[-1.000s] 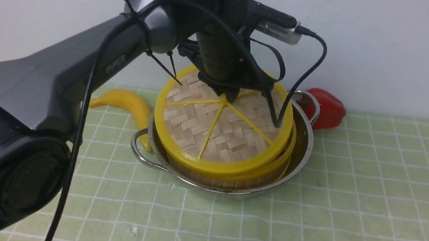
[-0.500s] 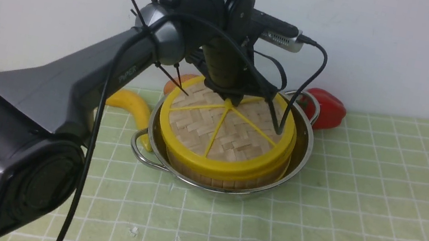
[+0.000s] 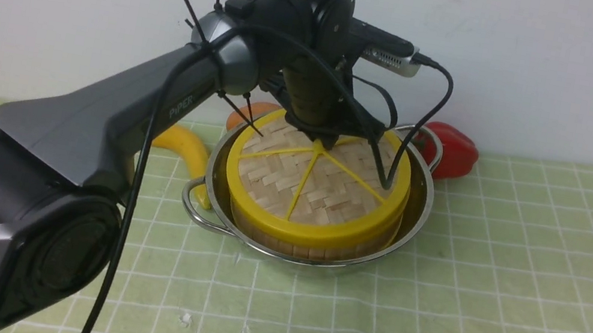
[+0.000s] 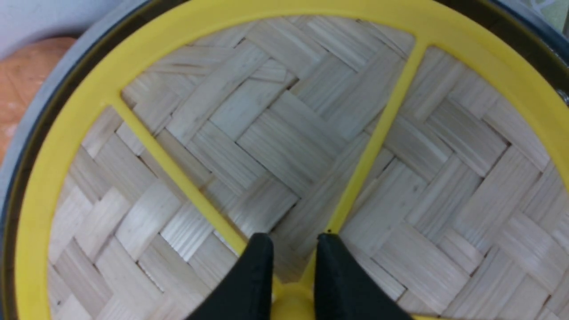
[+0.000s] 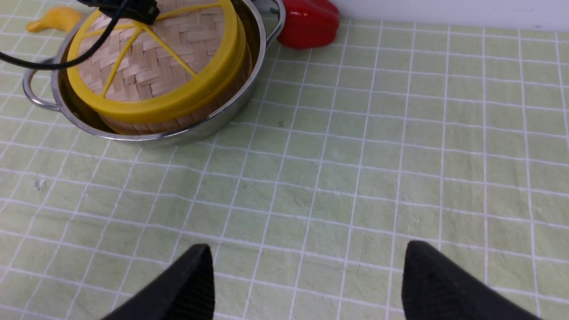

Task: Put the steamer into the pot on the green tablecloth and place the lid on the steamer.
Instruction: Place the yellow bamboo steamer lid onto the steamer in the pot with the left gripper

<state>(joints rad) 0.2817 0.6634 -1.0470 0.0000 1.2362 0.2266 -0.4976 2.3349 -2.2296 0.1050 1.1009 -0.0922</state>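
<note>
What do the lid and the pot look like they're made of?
The lid: pale woven strips, matte with visible grain, likely bamboo; its smooth, uniform yellow rim and spokes look like plastic. The pot: polished metal, probably stainless steel, judging by its mirror-like reflections.

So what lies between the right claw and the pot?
Only bare tablecloth lies between right claw and pot; the right wrist view shows it.

the left arm (image 3: 98,113) stretches forward from the near left, its wrist bent steeply down. the left gripper (image 4: 291,253) points down, jaws narrowed on the centre knob of the lid (image 4: 275,133). the right gripper (image 5: 306,275) hovers tilted downward, jaws spread wide, empty.
</note>
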